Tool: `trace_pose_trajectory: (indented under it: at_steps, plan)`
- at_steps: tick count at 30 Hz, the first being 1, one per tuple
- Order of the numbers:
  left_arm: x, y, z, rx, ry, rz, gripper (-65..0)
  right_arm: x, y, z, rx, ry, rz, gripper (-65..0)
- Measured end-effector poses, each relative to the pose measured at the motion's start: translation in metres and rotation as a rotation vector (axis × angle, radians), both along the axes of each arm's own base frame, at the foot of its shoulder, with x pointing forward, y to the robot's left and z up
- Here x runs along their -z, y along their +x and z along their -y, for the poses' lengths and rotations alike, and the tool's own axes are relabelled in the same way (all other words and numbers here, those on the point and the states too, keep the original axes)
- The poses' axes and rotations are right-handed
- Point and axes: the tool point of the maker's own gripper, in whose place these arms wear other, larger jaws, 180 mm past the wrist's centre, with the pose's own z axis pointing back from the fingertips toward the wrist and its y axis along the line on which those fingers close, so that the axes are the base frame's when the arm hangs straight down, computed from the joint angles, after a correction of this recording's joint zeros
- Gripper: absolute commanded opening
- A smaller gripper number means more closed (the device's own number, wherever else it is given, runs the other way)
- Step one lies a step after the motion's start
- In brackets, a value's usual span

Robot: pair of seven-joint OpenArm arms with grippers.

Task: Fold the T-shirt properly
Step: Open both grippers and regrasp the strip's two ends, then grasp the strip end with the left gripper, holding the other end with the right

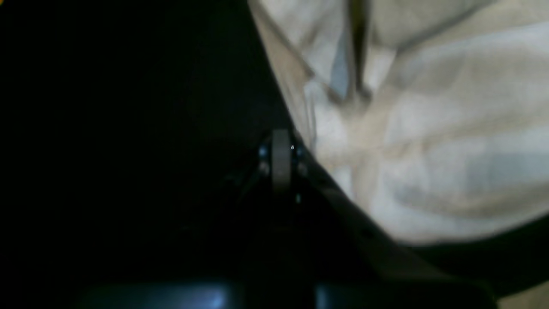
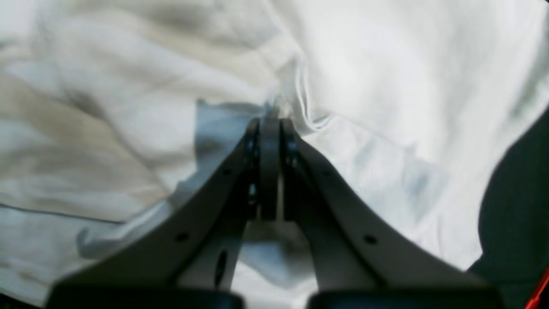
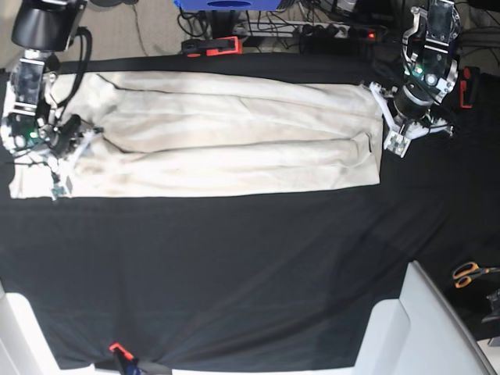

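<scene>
The cream T-shirt lies in a long band, left to right, across the far part of the black cloth. My left gripper sits at the shirt's right end. In the blurred left wrist view its jaws are closed at the edge of the shirt, with creases running to the tips. My right gripper is at the shirt's left end. In the right wrist view it is shut on a gathered pinch of the shirt.
Orange-handled scissors lie at the right edge of the cloth. A red clamp holds the far edge and another the near edge. A white surface overlaps the near right corner.
</scene>
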Motion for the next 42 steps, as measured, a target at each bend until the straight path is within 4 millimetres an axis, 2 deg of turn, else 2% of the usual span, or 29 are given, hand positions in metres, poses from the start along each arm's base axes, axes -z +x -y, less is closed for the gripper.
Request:
trace_pose_trajectory:
  at_steps: [4,7,9,11,12,14,16,18,22,27,32,37,39,42]
  plan:
    - [-0.007,0.007,0.001,0.003,-0.002,0.025,-65.0,-0.011,0.009,-0.014,-0.082,-0.033,0.027,-64.8]
    - [-0.018,0.012,0.016,-0.009,-0.076,0.059,-65.0,-0.042,0.028,-0.021,-0.112,-0.050,0.124,-64.8]
    - [-0.038,0.023,0.026,-0.048,-0.195,0.126,-65.0,-0.070,0.040,-0.018,-0.111,-0.088,0.209,-64.7]
    - [-0.060,0.034,0.019,-0.117,-0.294,0.203,-65.0,-0.091,0.038,-0.016,-0.122,-0.124,0.238,-64.7]
    - [-0.067,0.036,0.011,-0.152,-0.322,0.227,-65.0,-0.096,0.032,-0.013,-0.119,-0.145,0.227,-64.7]
    - [-0.072,0.035,-0.006,-0.191,-0.316,0.238,-62.5,-0.097,0.022,-0.011,-0.115,-0.164,0.200,-64.5]
    - [-0.072,0.032,-0.011,-0.194,-0.308,0.232,-52.2,-0.097,0.019,-0.016,-0.116,-0.147,0.197,-64.5]
    - [-0.070,0.031,-0.007,-0.196,-0.325,0.228,-45.6,-0.092,0.012,-0.008,-0.065,-0.158,0.149,-64.5]
    - [-0.071,0.032,-0.006,-0.190,-0.323,0.228,-45.1,-0.074,-0.001,0.003,0.004,-0.159,0.087,-64.5]
    - [-0.074,0.036,-0.007,-0.189,-0.324,0.242,-45.1,-0.062,-0.010,-0.018,0.009,-0.099,0.066,-64.5]
    - [-0.073,0.036,-0.007,-0.190,-0.324,0.239,-45.1,-0.052,-0.024,-0.029,0.020,-0.073,0.030,-64.5]
    - [-0.059,0.033,-0.021,-0.216,-0.303,0.198,-44.4,-0.047,-0.031,-0.035,0.020,-0.059,0.015,-63.8]
    - [-0.056,0.033,-0.025,-0.225,-0.298,0.194,-44.1,-0.047,-0.032,-0.034,0.023,-0.061,0.004,-56.9]
    - [-0.054,0.033,-0.025,-0.233,-0.308,0.189,-43.8,-0.041,-0.047,-0.031,0.039,-0.074,-0.097,-31.5]
